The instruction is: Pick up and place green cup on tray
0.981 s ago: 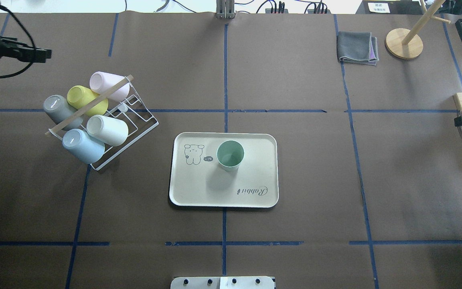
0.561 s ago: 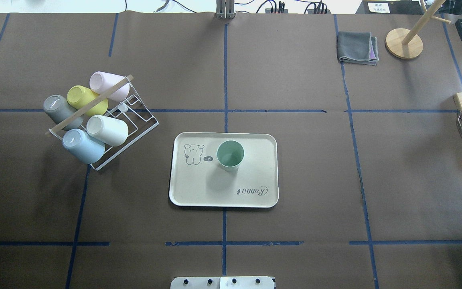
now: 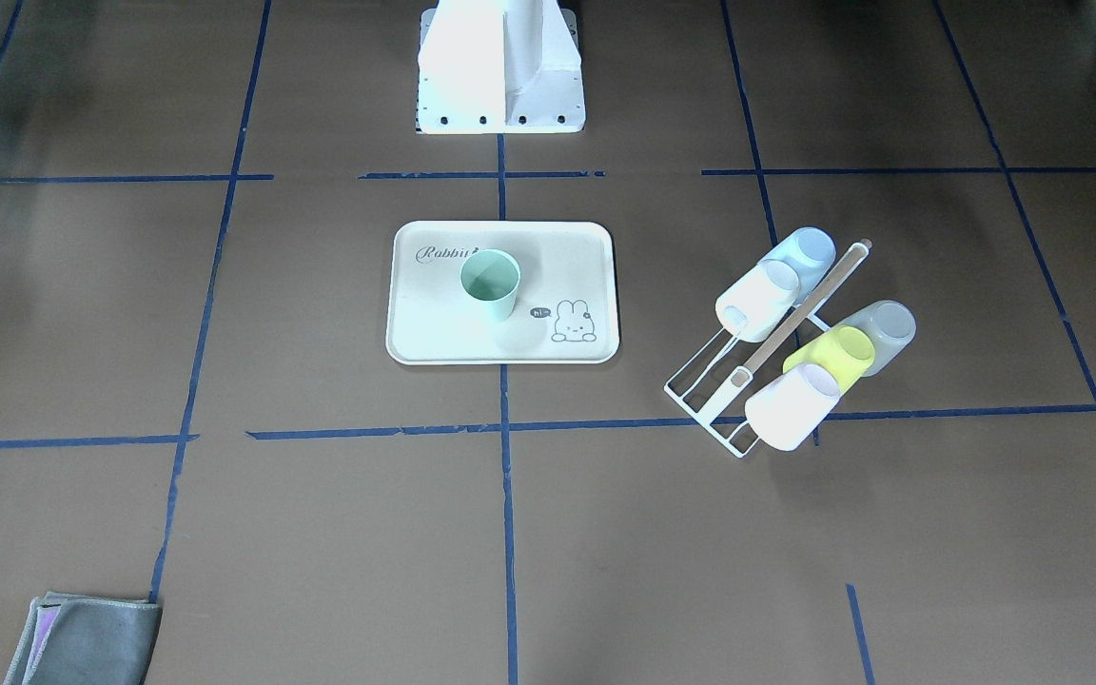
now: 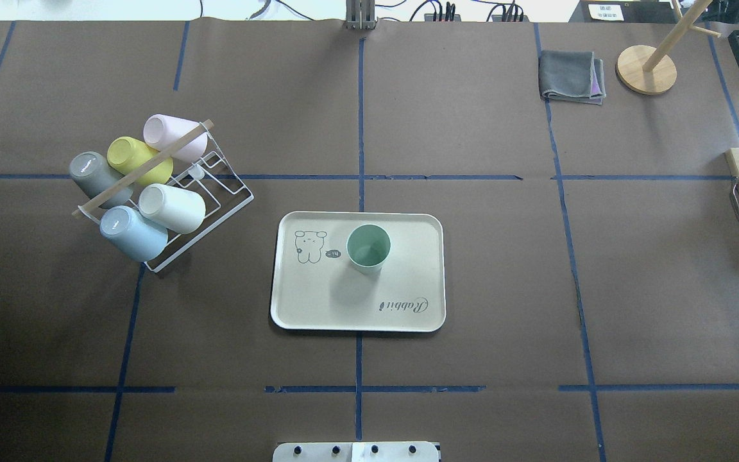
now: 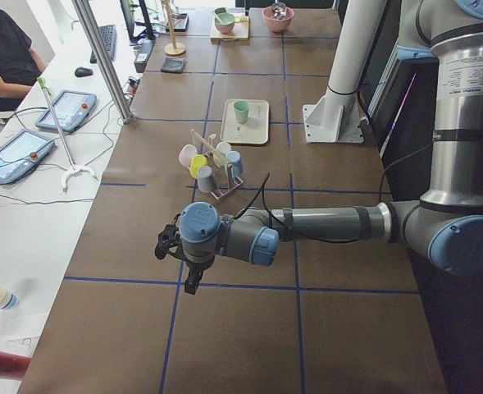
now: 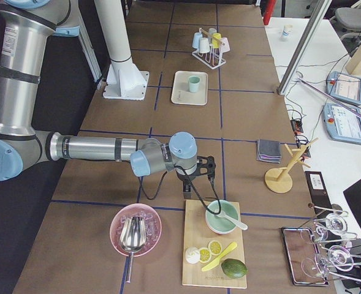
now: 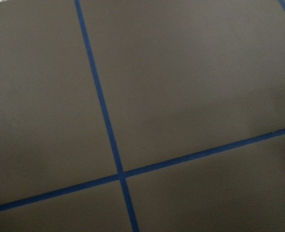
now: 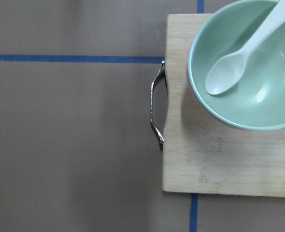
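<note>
Overhead exterior: the green cup (image 4: 368, 247) stands upright, mouth up, inside the tray (image 4: 318, 301), just beside the bunny drawing and clear of the rim.
Tray: cream-white, lying flat near the middle of the brown desk (image 4: 472, 269), across a blue tape line.
Front-facing view: the same cup (image 3: 491, 281) sits on the tray (image 3: 434, 333) between the "Rabbit" lettering and the bunny; no arm is over it.
Cup rack (image 4: 151, 163): white wire with a wooden bar, on the robot's left of the tray and apart from it; it holds a pink cup (image 4: 174, 136), a yellow-green cup (image 4: 138, 159), a grey cup (image 4: 97, 174), a white cup (image 4: 172, 208) and a pale blue cup (image 4: 133, 232), all tilted on their pegs.
Left hand (image 5: 165, 243): seen only from the desk's end, low over bare desk and well apart from the rack and tray; I cannot tell how far its fingers are spread. Its wrist camera shows only brown paper and crossing blue tape.
Right hand (image 6: 209, 166): seen from the other end, above the edge of a wooden board (image 8: 229, 164), well apart from the tray; its spread cannot be told either.
Right wrist view: the board carries a green bowl (image 8: 248, 67) with a white spoon (image 8: 234, 72) in it.
Far corner: a folded grey cloth (image 4: 571, 76) lies beside a wooden stand (image 4: 646, 69).
</note>
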Robot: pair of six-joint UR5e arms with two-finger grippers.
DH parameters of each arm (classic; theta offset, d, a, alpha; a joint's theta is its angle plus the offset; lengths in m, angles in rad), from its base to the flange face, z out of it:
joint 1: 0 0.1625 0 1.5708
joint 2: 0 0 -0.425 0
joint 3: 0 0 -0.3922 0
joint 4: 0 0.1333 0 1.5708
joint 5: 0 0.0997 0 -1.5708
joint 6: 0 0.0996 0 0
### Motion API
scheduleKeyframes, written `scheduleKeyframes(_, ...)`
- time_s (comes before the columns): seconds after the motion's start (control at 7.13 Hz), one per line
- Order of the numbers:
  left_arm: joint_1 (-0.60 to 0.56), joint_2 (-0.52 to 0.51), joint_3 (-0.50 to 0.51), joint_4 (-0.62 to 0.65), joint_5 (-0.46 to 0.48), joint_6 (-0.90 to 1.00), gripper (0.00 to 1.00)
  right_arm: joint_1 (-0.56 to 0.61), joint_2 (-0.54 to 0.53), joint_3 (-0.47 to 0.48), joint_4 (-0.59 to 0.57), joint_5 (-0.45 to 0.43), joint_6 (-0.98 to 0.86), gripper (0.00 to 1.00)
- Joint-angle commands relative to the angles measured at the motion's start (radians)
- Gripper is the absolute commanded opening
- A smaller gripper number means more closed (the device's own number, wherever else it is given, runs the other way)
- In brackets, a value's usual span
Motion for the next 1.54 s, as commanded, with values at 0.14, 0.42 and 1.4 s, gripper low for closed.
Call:
scheduleKeyframes(0.14,-0.005,0.029,-0.095,0.238,-0.001,0.020,1.00,0.089,0.045,-0.010,-0.241,-0.018,-0.279,0.99)
scheduleKeyframes(0.42,-0.006,0.037,-0.221,0.414,0.010,-0.062,1.00,0.087,0.053,-0.009,-0.245,-0.022,-0.279,0.99)
scheduleKeyframes(1.4,-0.003,0.089,-0.264,0.383,0.008,-0.061,1.00,0.064,0.053,0.019,-0.318,-0.006,-0.316,0.99)
